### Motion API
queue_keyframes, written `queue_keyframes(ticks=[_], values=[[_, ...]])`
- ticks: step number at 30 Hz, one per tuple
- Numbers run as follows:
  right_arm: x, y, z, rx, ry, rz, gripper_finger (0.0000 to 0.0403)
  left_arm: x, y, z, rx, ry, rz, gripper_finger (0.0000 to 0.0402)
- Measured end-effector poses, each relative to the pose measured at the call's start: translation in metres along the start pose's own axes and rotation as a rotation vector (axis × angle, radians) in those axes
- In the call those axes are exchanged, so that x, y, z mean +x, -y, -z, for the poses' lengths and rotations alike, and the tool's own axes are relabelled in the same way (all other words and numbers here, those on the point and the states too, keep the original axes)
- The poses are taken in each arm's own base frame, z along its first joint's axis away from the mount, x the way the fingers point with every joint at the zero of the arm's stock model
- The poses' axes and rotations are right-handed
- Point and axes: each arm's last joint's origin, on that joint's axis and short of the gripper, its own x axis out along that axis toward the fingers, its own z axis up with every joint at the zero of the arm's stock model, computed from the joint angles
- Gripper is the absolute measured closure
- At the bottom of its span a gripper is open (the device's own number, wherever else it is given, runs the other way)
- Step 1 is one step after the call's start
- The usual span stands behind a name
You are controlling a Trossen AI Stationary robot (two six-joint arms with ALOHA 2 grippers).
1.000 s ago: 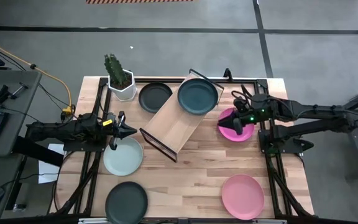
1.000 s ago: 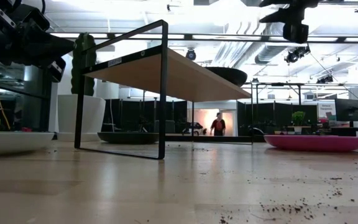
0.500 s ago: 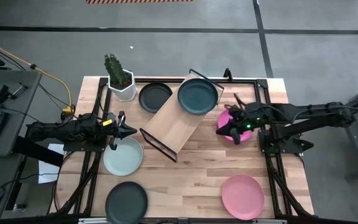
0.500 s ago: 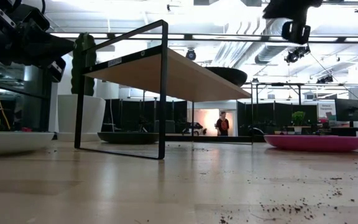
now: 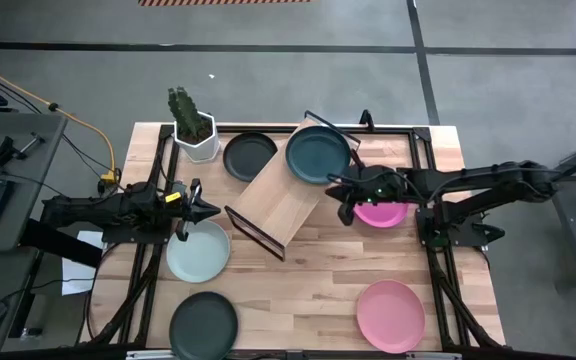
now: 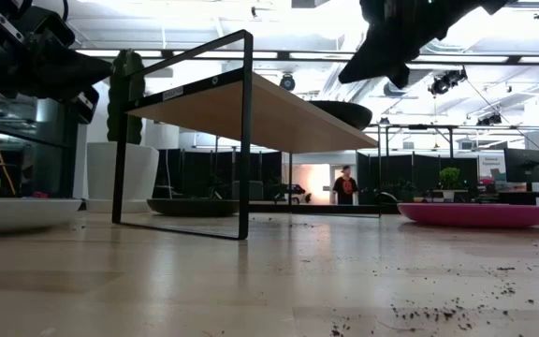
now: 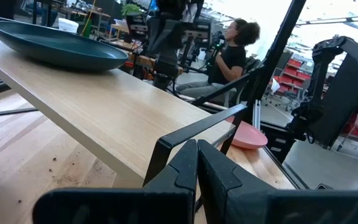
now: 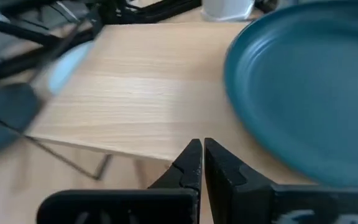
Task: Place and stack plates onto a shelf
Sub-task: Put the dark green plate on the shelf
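Observation:
The light-wood shelf stands slantwise at mid-table on its black wire legs. A dark teal plate rests on the far end of its board. The other plates lie flat on the table: dark grey, magenta, mint-white, black and light pink. My right gripper hovers shut and empty at the shelf's right edge, beside the teal plate. My left gripper waits shut and empty left of the shelf, above the mint-white plate.
A white pot with a cactus stands at the far left corner. Black frame rails run along the table's left and right sides. A person sits beyond the table. Bare wood lies between the near plates.
My right gripper has moved from above the magenta plate toward the table's left, and now hangs at the shelf's right edge. The magenta plate lies where it was.

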Motion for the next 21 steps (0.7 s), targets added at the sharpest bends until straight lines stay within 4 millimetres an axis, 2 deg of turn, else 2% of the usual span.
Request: queue_keyframes(ticks=[8,21], values=[[0.003,0.007,0.0,-0.15,-0.007,0.051,0.0403,0.0,0.0,0.0,0.0,0.0,0.0,0.0401],[0.022,0.013,0.007,-0.214,-0.088,0.024,0.0403,0.0,0.0,0.0,0.0,0.0,0.001,0.0401]])
